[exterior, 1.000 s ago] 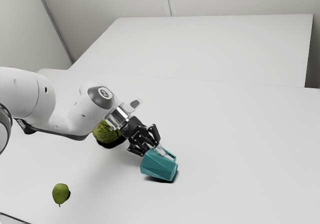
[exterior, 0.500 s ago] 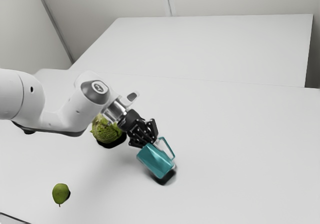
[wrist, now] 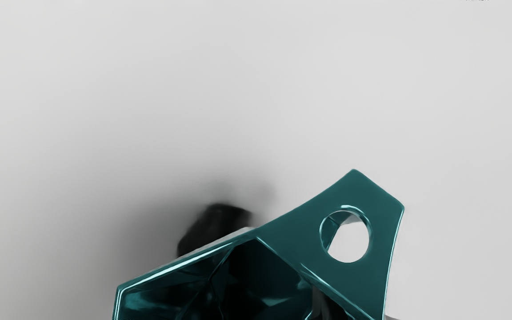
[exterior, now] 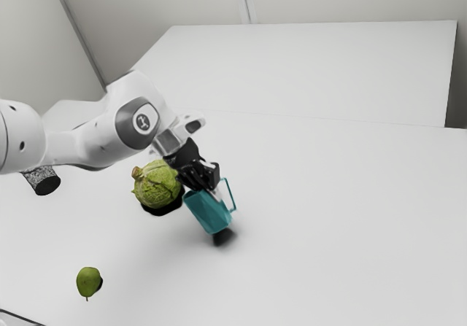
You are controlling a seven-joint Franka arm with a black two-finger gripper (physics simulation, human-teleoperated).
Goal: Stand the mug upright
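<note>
The black two-finger gripper point(exterior: 212, 189) has the teal faceted mug point(exterior: 208, 213) pinched by its wall, tilted just above the white table point(exterior: 336, 231) (grasp secured, I'd judge); levelling, lowering and release remain

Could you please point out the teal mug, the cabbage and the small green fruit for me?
Teal mug point(exterior: 206, 211): exterior view, on the side of its body.
Cabbage point(exterior: 155, 185): exterior view, on its leafy side.
Small green fruit point(exterior: 88, 281): exterior view, on the middle of its skin.
</note>
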